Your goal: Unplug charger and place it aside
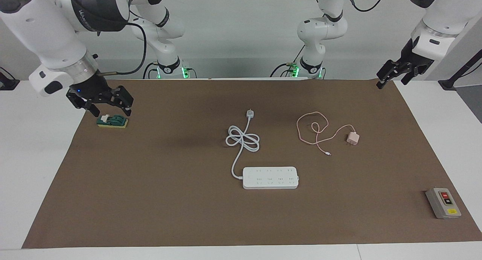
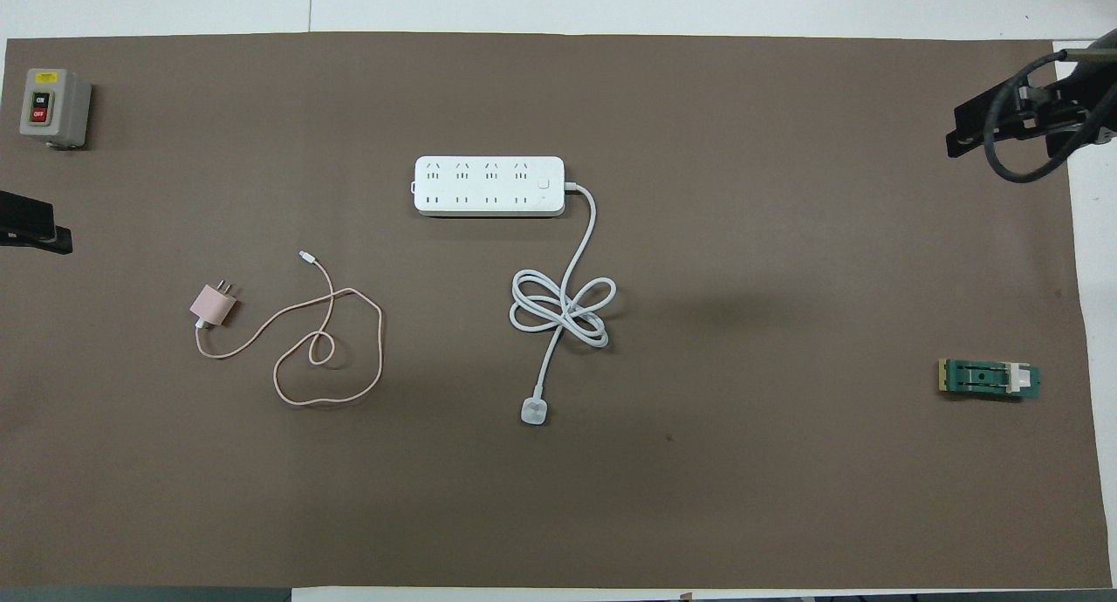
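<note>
The charger (image 1: 353, 138) lies unplugged on the tabletop (image 1: 150, 199), toward the left arm's end. The left hand (image 1: 392, 76) and right hand (image 1: 109, 105) are held open and empty at the tabletop's corners.

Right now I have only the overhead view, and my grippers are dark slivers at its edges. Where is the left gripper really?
Observer: The left gripper hangs in the air over the corner of the brown mat at the left arm's end, fingers open.
Operator: And the right one?
Observer: The right gripper is high, fingers open, over the corner of the mat at the right arm's end; I see no contact.
Operator: Is either one carrying anything?
Observer: No, both are empty. The charger lies on the mat with its prongs free, apart from the power strip.
</note>
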Motion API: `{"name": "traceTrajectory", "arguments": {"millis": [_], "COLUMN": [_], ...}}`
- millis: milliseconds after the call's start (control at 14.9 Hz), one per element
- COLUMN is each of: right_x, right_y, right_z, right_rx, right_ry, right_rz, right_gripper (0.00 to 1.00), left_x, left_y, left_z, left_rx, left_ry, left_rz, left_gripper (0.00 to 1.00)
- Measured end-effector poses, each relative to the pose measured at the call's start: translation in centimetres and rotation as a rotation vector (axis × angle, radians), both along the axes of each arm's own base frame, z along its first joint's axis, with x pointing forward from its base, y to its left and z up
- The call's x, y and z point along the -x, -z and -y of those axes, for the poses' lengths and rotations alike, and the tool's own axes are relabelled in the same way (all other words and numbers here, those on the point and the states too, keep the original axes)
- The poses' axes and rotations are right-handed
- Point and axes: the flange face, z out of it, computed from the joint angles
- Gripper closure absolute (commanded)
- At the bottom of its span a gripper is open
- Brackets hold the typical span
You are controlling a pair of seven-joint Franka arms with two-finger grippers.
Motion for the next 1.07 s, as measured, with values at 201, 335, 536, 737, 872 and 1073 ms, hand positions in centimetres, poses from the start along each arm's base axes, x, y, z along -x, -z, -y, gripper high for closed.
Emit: {"name": "traceTrajectory", "arguments": {"millis": [201,335,536,737,872,1073], "right_x": [3.0,4.5,5.4,6.8,8.0,9.1], "right_y": [-1.8,-1.9,-0.8,0.3,0.4,0.0], "right_z": [0.8,1.1,1.4,1.5,1.4,0.9], "right_rx": [0.009,0.018,0.032,0.038,0.038,0.042], "right_ry": [-0.02,-0.018,-0.018,-0.02,-0.024,-0.032], "right_rz": [0.003,-0.006,0.01,0.037,0.048,0.05], "right_gripper": [0.0,0.0,0.0,0.0,0.0,0.0], "left_x": [0.0,0.0,0.0,0.0,0.1,0.3], "left_y": [0.3,0.5,0.7,0.7,0.6,0.5], "left_z": [1.1,1.4,1.5,1.4,1.4,1.2], "left_rx": [0.0,0.001,0.0,0.0,-0.001,-0.027], "left_ry": [0.043,0.067,0.084,0.088,0.089,0.098], "left_rz": [-0.005,-0.009,-0.013,-0.014,-0.012,-0.012], "left_gripper": [0.0,0.0,0.0,0.0,0.0,0.0]}}
